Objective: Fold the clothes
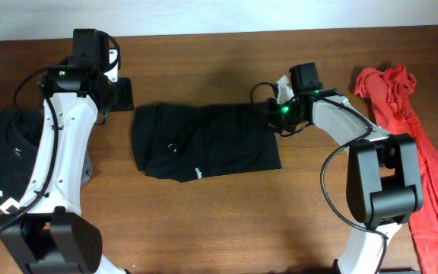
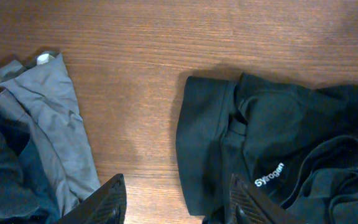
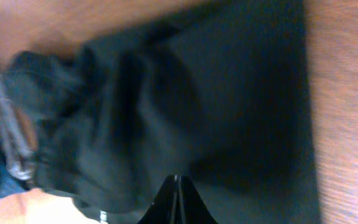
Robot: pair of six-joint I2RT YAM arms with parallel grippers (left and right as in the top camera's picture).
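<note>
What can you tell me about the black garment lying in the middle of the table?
The black garment is soft fabric folded into a rough, wrinkled rectangle, lying flat on the wooden table. It bears a small round white logo and a tiny white wordmark near one edge. The right gripper, fingers together, sits at its far right corner; whether it pinches cloth is unclear. The left gripper hangs open near its left edge, not touching it.

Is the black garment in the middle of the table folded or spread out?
Folded: the black garment lies as a compact rectangle, with overlapping layers showing in the left wrist view.
</note>
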